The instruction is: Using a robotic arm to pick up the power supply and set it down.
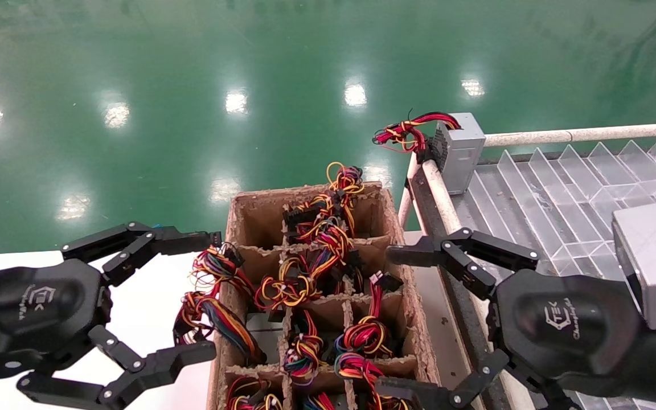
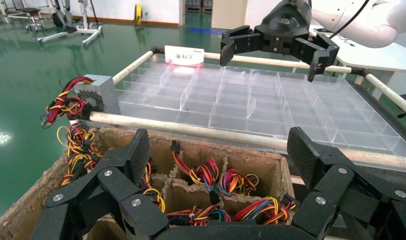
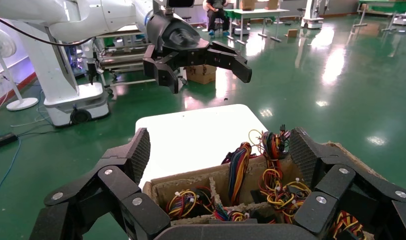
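Two black claw tools fill the near edge of the head view. On the robot's left, the left tool (image 1: 191,296) hangs with its fingers spread wide apart, holding nothing, above the left wall of a cardboard divider box (image 1: 396,228) and beside a white tabletop (image 1: 151,319). On the right, the right tool (image 1: 402,324) is likewise spread open and empty, over the box's right wall and the near rail of a clear plastic divider tray (image 1: 561,193). The box's compartments are crammed with multicoloured wire bundles (image 1: 316,239), several spilling over the left wall. The power supply (image 1: 462,149), a small grey metal box, sits well beyond both tools at the tray's far left corner, against the white rail (image 1: 578,135), its red, yellow and black wire bundle (image 1: 405,134) hanging out over the glossy green floor (image 1: 191,85). In the left wrist view the power supply (image 2: 98,95) rests at the same corner of the tray.
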Controlling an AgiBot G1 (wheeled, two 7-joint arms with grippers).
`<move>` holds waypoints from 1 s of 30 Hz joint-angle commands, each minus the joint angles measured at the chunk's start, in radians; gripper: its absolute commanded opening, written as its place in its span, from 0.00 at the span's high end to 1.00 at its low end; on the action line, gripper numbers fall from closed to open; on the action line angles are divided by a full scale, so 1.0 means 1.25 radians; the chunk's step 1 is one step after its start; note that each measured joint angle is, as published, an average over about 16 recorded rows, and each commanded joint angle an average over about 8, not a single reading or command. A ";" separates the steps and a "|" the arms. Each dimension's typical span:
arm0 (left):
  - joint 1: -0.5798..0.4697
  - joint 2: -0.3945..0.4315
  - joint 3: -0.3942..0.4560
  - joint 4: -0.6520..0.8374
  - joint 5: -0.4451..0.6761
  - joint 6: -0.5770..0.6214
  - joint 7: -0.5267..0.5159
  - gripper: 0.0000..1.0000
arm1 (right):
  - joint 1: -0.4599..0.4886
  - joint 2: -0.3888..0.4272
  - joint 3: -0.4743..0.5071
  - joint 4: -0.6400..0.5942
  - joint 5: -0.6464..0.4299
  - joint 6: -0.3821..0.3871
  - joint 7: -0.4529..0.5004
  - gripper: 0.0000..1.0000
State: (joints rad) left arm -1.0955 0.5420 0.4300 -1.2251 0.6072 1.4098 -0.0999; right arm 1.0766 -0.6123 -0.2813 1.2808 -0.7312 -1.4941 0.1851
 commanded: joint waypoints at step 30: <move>0.000 0.000 0.000 0.000 0.000 0.000 0.000 0.00 | 0.001 -0.001 -0.001 -0.001 0.000 0.001 0.000 0.00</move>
